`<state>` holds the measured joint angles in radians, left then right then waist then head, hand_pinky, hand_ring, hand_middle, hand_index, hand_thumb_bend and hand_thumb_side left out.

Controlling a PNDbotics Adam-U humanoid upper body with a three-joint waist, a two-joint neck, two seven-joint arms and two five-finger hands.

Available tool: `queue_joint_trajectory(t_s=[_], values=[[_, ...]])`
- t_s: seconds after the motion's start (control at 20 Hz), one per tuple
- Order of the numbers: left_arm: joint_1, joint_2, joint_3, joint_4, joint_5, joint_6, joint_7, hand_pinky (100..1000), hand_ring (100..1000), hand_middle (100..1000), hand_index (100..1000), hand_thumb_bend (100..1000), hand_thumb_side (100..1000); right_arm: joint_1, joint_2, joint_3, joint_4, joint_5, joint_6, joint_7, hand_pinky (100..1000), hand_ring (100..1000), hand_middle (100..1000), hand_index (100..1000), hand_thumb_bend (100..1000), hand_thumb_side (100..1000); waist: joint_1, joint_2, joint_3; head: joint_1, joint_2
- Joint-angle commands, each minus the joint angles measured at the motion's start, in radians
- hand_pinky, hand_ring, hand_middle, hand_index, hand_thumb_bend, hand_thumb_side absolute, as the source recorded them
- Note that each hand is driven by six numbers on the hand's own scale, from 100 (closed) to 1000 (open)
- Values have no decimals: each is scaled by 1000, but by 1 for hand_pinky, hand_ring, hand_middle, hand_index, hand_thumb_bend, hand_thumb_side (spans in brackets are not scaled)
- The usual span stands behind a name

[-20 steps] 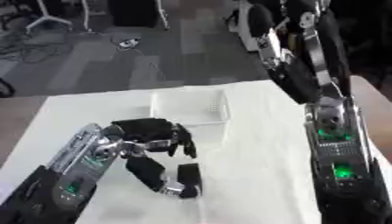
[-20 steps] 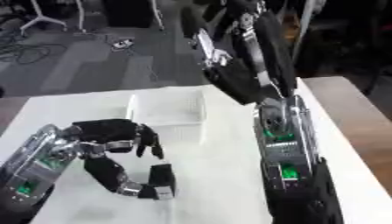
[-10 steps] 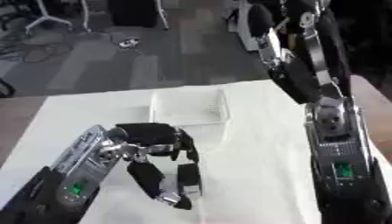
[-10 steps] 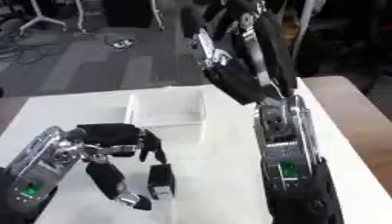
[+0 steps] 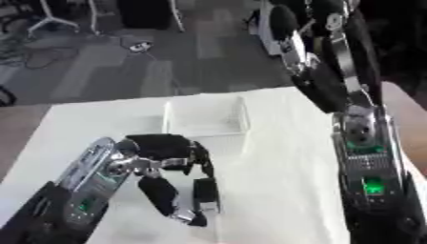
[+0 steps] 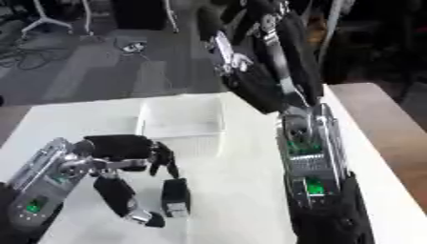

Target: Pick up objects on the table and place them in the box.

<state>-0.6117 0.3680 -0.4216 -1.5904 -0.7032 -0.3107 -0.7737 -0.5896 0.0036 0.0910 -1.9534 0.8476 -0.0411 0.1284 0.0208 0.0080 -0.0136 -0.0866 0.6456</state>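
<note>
My left hand [image 5: 165,148] comes in from the lower left and hangs over the white table [image 5: 275,190]. Its fingers [image 5: 200,159] curl down and its thumb [image 5: 160,195] reaches under a small black block with a pale lower end [image 5: 205,191]. The block stands upright, loose between thumb tip and fingers. The clear box [image 5: 167,119] stands just beyond the hand near the table's far edge and looks empty. My right hand [image 6: 260,83] is raised high to the right of the box, its fingers [image 6: 218,40] slanting up, holding nothing.
My right forearm [image 5: 367,176] fills the right side above the table. A brown strip [image 6: 392,138] runs along the table's right edge. Beyond the far edge lie grey floor, cables [image 5: 37,55] and chair legs.
The small block stayed standing upright between thumb and fingers. The thumb stretched farther toward me. The right arm stayed still.
</note>
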Motion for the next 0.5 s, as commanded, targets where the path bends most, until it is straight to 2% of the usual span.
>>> queue_joint_trajectory(t_s=[0.05, 0.5], values=[[-21, 5, 3, -3, -14, -6, 12, 378, 550, 670, 773, 469, 737, -14, 3, 3, -10, -2, -2, 3, 132, 414, 528, 734, 319, 1000, 1, -8, -1, 10, 1], [-26, -7, -11, 10, -71, 5, 76, 370, 530, 648, 750, 458, 769, -14, 4, 5, -10, -3, -2, 4, 132, 414, 528, 733, 320, 1000, 1, -8, -3, 10, 2]])
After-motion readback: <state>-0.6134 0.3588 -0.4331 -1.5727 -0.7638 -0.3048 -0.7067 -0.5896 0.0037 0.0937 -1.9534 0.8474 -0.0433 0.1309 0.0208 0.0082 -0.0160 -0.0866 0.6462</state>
